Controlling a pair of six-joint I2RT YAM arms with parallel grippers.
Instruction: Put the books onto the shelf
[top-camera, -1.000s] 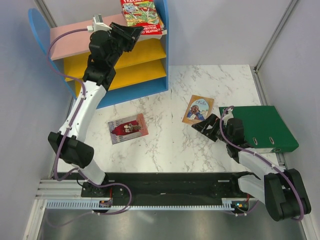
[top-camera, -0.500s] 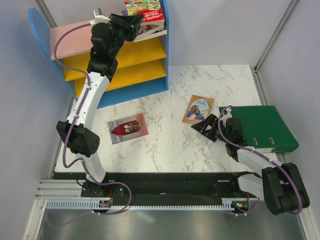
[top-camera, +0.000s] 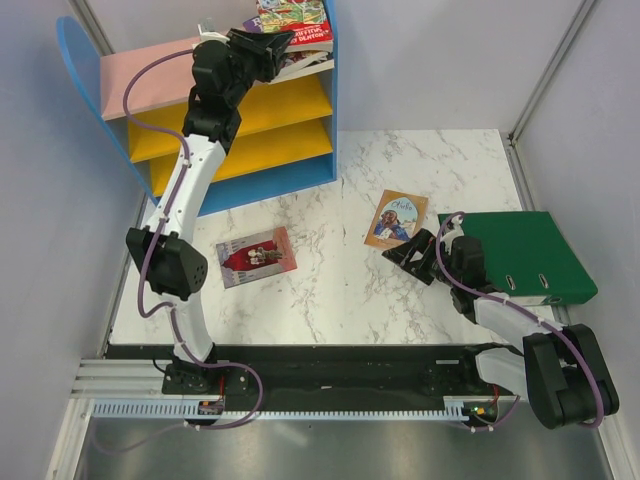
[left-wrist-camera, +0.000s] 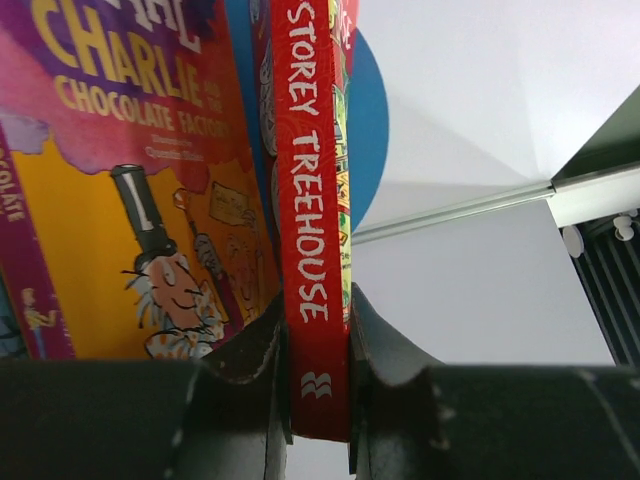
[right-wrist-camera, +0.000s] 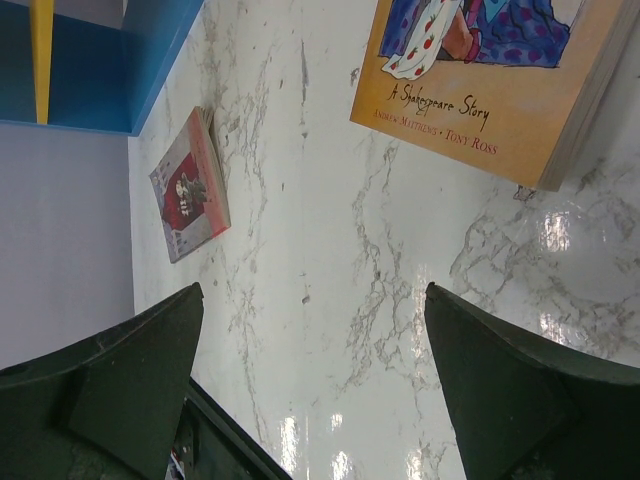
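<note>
Left fingers (left-wrist-camera: 262, 365) are clamped on the spine of the red book (left-wrist-camera: 312, 250), marked "STOREY TREEHOUSE". It lies over the Charlie book (left-wrist-camera: 150, 200), "CHARLIE… CHOCOLATE FACTORY", atop the shelf (top-camera: 150, 80). Right fingers (right-wrist-camera: 130, 375) are spread wide over the desk (right-wrist-camera: 330, 250) near the tan book (right-wrist-camera: 480, 80), "A Shakespeare Story". Compared with one second ago, the red book sits farther back.

The red Treehouse book (left-wrist-camera: 312, 200) ran off the left wrist view's top edge, its foot buried between the fingers of the left gripper (left-wrist-camera: 318, 330). The Charlie book (left-wrist-camera: 140, 180) was cropped top and left. The right wrist view cut off the tan book (right-wrist-camera: 490, 70) at its top and right. The title on the pink-red book (right-wrist-camera: 190, 195) was too small to read.
</note>
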